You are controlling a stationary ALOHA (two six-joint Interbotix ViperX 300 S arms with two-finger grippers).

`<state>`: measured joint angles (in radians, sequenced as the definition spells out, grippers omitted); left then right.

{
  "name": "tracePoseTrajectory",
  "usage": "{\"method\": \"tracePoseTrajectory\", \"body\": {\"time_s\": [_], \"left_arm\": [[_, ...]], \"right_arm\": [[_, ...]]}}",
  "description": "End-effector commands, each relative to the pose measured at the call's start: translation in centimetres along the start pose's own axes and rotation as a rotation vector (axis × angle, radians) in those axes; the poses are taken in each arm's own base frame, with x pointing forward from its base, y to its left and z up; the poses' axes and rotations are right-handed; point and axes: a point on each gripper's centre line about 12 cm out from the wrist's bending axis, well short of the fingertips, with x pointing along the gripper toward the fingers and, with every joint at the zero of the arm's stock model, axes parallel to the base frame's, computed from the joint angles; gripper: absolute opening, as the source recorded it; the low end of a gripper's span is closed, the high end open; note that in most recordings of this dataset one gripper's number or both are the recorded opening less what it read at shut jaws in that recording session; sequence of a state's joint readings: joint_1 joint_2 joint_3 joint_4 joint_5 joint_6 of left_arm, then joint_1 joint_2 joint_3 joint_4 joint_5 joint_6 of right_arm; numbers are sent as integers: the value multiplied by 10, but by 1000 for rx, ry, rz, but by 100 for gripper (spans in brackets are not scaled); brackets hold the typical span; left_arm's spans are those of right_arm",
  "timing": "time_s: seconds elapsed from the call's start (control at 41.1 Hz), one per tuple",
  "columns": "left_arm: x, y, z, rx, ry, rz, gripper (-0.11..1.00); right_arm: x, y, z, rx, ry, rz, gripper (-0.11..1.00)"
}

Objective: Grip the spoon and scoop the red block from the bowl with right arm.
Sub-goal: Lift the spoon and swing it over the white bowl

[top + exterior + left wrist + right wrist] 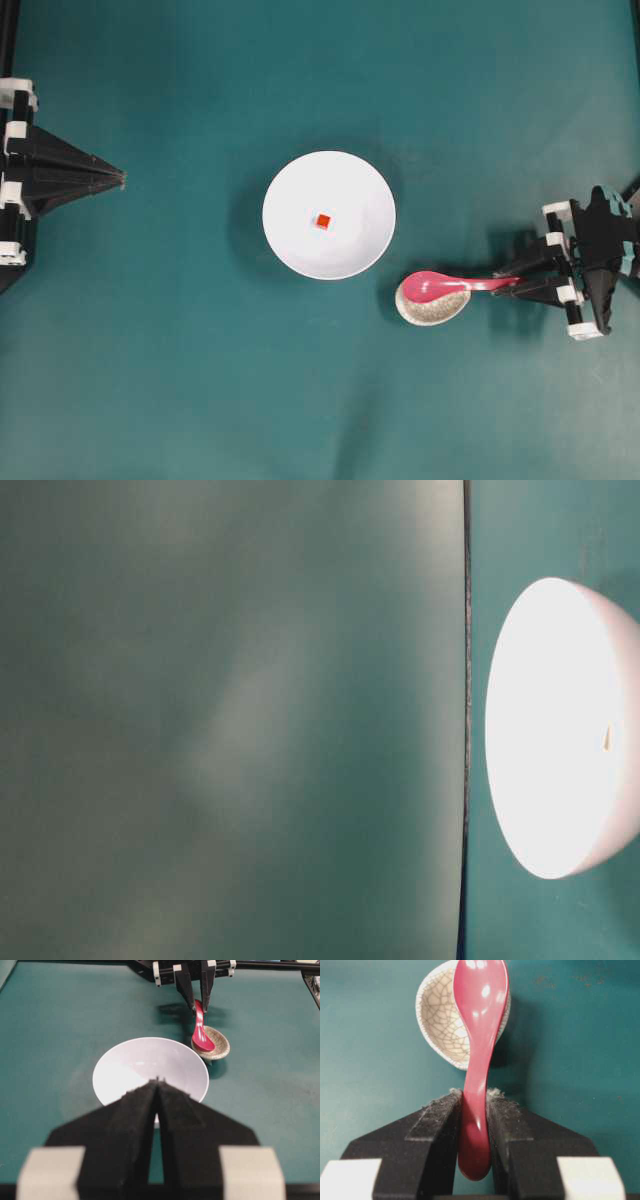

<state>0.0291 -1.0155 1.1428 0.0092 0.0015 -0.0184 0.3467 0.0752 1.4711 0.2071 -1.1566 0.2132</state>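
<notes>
The magenta-pink spoon (445,286) lies with its scoop over the small speckled dish (432,305) and its handle pointing right. My right gripper (517,284) is shut on the spoon's handle (476,1125), both fingers pressed against its sides; the scoop (481,990) is over the dish (440,1020). The white bowl (290,250) sits at the middle of the table with the tiny red block (323,221) inside it. My left gripper (122,179) is shut and empty at the far left, well away from the bowl; in the left wrist view its tips (158,1080) overlap the bowl (120,1067).
Green table mat all round. The speckled dish stands just right of and below the bowl's rim. The table-level view shows only the bowl's side (560,730) and a blank green surface.
</notes>
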Motion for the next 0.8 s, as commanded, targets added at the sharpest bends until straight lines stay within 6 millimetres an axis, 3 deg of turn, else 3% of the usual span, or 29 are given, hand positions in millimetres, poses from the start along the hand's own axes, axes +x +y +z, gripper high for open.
{"method": "tracePoseTrajectory", "body": {"time_s": [0.0,0.511,0.779], "left_arm": [[0,1,10,1,-22,3,0],[0,1,10,1,-20,3,0],[0,0,11,3,-25,3,0]], "right_arm": [[1,2,3,2,-20,10,23],[1,3,3,13,18,6,23],[-5,11,27,44,-27,38,22]]}}
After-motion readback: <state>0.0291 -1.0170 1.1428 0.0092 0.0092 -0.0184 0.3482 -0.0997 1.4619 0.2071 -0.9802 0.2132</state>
